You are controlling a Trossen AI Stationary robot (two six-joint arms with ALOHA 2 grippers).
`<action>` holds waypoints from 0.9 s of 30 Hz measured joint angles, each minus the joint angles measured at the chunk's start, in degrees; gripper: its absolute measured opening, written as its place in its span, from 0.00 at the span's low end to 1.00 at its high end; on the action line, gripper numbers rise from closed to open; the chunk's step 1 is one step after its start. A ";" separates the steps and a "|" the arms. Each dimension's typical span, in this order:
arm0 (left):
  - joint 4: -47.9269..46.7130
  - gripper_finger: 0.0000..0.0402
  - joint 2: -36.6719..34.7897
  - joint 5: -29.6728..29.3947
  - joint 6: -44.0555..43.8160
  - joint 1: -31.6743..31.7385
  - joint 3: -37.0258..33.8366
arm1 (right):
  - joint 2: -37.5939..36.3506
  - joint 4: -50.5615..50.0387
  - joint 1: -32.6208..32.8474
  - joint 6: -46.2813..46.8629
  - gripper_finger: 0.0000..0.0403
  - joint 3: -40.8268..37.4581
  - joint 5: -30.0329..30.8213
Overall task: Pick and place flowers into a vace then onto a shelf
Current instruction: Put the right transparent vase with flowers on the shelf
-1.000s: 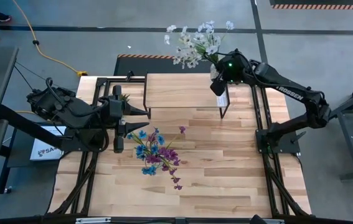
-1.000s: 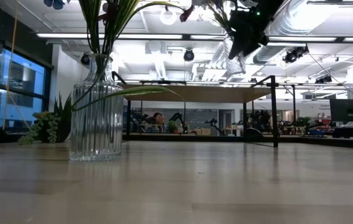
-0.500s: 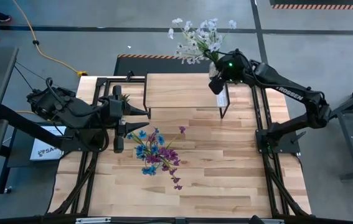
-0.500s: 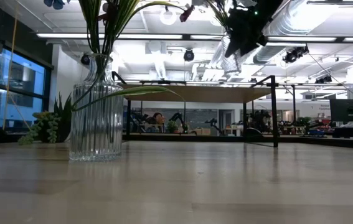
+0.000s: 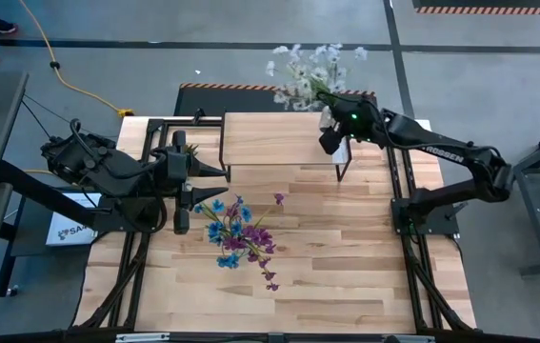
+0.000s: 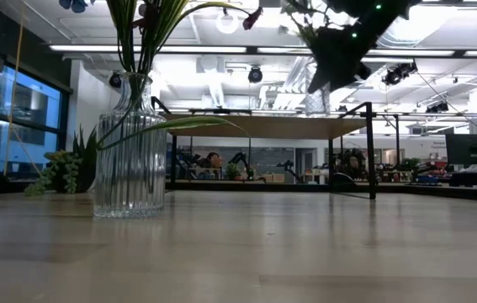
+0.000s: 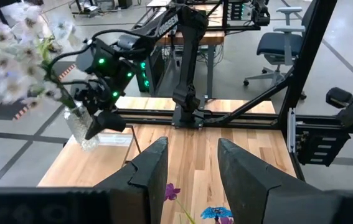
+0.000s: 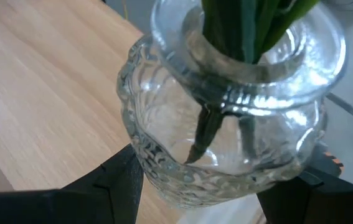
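My right gripper (image 5: 334, 136) is shut on a small clear glass vase (image 8: 226, 124) that holds white-pale pink flowers (image 5: 310, 69) and hangs above the right end of the shelf (image 5: 270, 141). In the low view the right gripper (image 6: 332, 59) and vase are above the shelf top (image 6: 255, 126). Blue and purple flowers (image 5: 239, 236) stand in a tall ribbed glass vase (image 6: 130, 160) whose base rests on the table. My left gripper (image 5: 193, 186) is open and empty at the table's left, beside that vase. My right gripper pinches the small vase's rounded body (image 8: 164, 155) just below the neck, one finger (image 8: 111, 183) on each side. The fingers come from the table's right. The vase is lifted clear of the shelf and tilted, its flowers leaning past the table's far edge.
A small green spiky plant (image 6: 70, 168) stands at the left behind the ribbed vase. Black frame rails (image 5: 412, 205) run along both table sides. Bare wood tabletop (image 5: 346, 257) lies to the right and near side.
My right gripper has stayed over the shelf's right end and turned a little with the vase; the white blossoms have swung toward the table's right. The vase stays lifted clear of the shelf.
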 joint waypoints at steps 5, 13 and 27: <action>0.01 0.43 0.00 -0.01 0.02 0.00 -0.01 | -3.69 0.19 0.00 -0.10 0.60 -3.39 0.61; 0.03 0.43 0.00 -0.16 0.00 0.00 0.01 | -4.77 -1.64 0.00 -1.54 0.60 -3.02 0.06; 0.05 0.43 0.00 -0.19 -1.05 0.01 -0.01 | -3.07 0.09 1.65 -1.46 0.60 -2.93 -1.50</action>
